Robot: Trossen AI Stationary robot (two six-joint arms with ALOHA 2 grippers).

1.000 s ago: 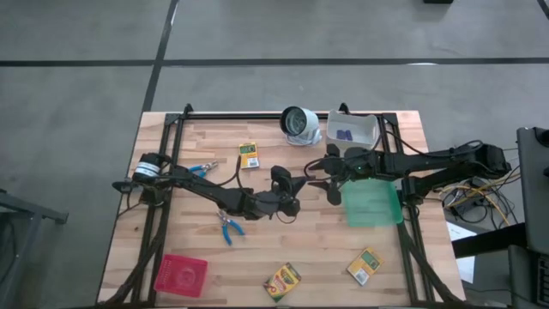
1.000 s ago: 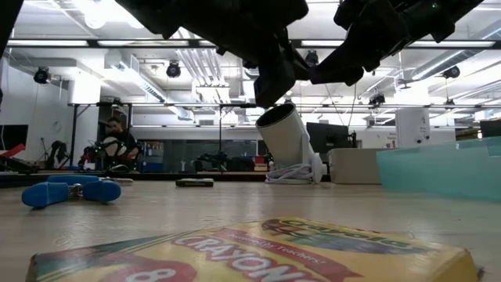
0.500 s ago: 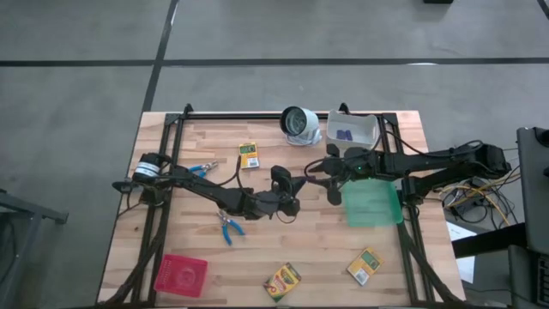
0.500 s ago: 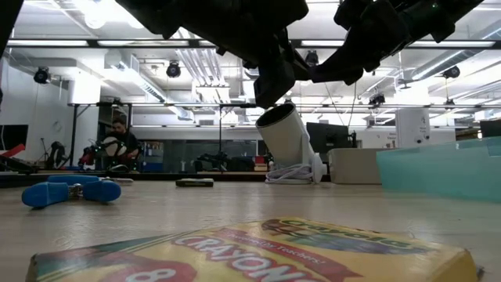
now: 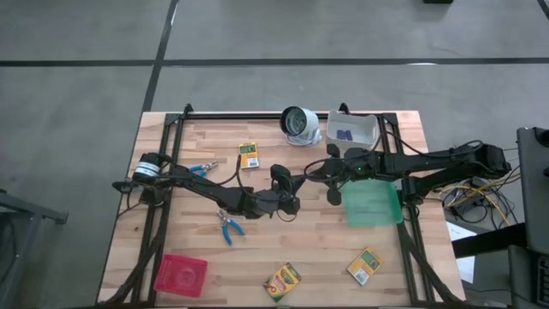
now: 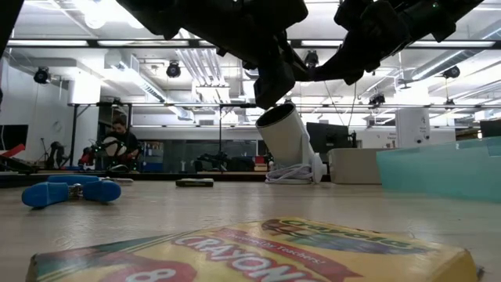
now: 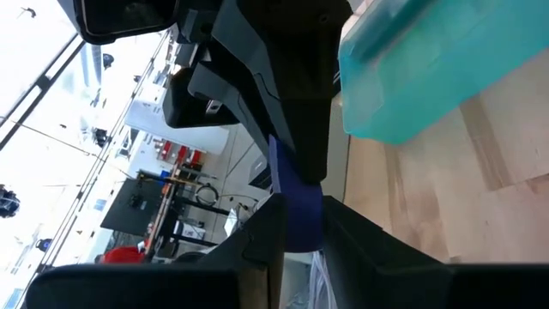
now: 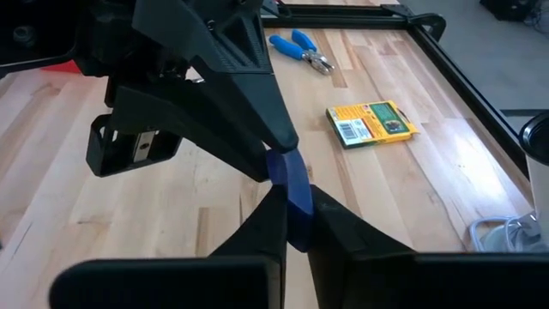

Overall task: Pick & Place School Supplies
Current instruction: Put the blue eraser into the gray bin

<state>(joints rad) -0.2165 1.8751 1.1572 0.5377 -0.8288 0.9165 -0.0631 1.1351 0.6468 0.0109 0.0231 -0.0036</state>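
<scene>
Cardboard in yellow and green lies nearest: 2 small crayon boxes, one [image 5: 282, 281] by the front edge of the wooden table [image 5: 257, 257] and another [image 5: 364, 265] off to its right. Neither is touched. A little farther back, a blue-handled plier-like tool [image 5: 229, 227] rests flat on the wood.

At mid-table the work is a hand-over in the air. A small flat purple piece [image 8: 287, 180] sits between both tools. The left gripper [image 7: 300, 215] is clamped on one end and the right gripper [image 8: 296, 219] is closed on the other, the 2 noses almost meeting.

To do this step well, I judge the left fingers should let go fully before either arm moves. The piece is thin and a shared pull could twist it out of both grips. The left arm should then back straight away along its own line so it does not brush the piece.

Beyond, just right of the right gripper, sits a translucent green container [image 5: 371, 204]. Farther back a white bin [image 5: 367, 122] already holds more purple pieces [image 5: 345, 134], so it is the likely destination. The carry is short and should stay level, with the drop made low over the bin. A third crayon box [image 5: 249, 155] lies near the far edge.
</scene>
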